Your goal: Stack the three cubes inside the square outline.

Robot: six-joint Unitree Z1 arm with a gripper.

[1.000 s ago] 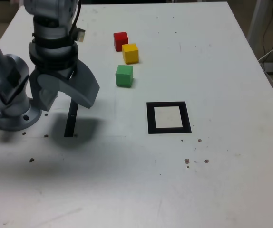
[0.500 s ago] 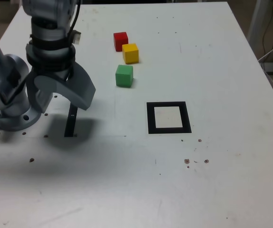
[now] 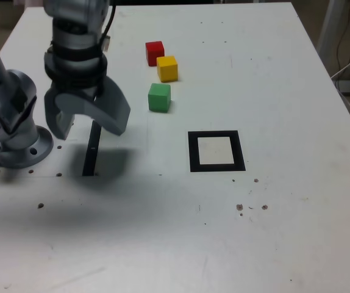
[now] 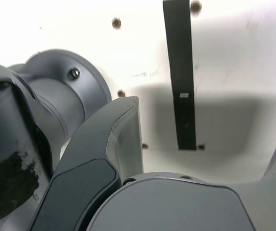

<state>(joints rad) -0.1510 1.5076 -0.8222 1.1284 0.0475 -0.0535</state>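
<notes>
While the tool (image 3: 88,125) hangs spread and empty, it partly hides the black strip (image 3: 91,149).

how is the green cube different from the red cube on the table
The green cube is green; the red cube is red. In the exterior view, the green cube lies nearer the square outline and stands apart, while the red cube sits farthest from it, close beside the yellow cube. Both look equal in size and rest flat on the table.

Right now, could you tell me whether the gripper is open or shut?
Open. In the exterior view the gripper has its two fingers spread wide with nothing between them, above the black strip; the green cube sits untouched.
</notes>
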